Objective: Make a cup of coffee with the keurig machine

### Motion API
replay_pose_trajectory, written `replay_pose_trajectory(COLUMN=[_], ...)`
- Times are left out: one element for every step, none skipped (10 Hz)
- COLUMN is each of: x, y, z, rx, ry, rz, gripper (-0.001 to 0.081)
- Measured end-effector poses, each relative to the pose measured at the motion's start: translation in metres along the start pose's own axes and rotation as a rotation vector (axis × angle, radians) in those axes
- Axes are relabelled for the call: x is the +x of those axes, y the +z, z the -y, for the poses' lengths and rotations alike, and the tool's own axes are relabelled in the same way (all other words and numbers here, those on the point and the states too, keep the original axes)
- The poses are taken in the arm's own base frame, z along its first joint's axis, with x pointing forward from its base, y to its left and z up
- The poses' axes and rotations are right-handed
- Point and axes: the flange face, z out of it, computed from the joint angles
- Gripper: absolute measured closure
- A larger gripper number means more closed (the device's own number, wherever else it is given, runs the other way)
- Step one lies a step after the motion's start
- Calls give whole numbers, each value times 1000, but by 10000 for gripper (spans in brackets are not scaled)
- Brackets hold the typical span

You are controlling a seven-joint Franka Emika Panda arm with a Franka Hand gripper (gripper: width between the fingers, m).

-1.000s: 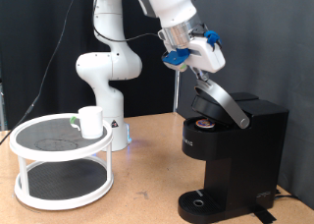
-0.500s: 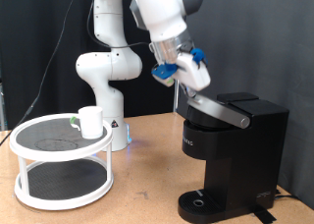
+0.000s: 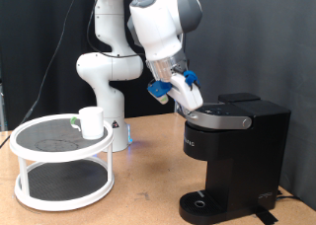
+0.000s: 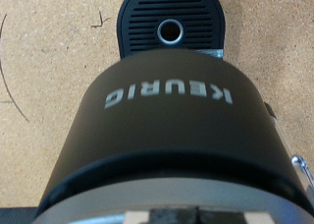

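Note:
The black keurig machine (image 3: pixel 242 151) stands at the exterior view's right with its lid (image 3: pixel 219 114) down flat. My gripper (image 3: pixel 185 99) rests against the lid's front edge from above. The wrist view looks down over the machine's rounded front (image 4: pixel 167 126) with its KEURIG lettering to the round drip tray (image 4: pixel 172 28) below. Nothing stands on the drip tray (image 3: pixel 202 200). The white cup (image 3: pixel 91 121) stands on the top tier of a white round rack (image 3: pixel 59 154) at the exterior view's left, far from the gripper. The gripper holds nothing that shows.
The arm's white base (image 3: pixel 109 77) stands behind the rack. The wooden table (image 3: pixel 138 186) lies between the rack and the machine. A black curtain hangs behind.
The lid was raised with a pod showing in the chamber. My gripper has come down and to the exterior view's left, pushing the lid shut. The pod is now hidden.

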Motion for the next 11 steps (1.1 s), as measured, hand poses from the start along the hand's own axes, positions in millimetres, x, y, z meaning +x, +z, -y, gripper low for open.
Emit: replay_pose_trajectory(x=[3,3,3,3,3,3,3,4,5,7,9], y=[8,10,10,10,10,10,10,9,9,9,8], z=[4,6,6,6,6,6,6,6,5,5,5], rx=[1,7,7,7,6,6,6,8,10,15,21], ry=[4,5,4,3,0,-11,-27,-48,-65,-75,-78], rz=[-4,-1,-1,-1,0,2,8,15,26,41,60], gripper=[801,801,801,801,801,801,801,801,801,801,801])
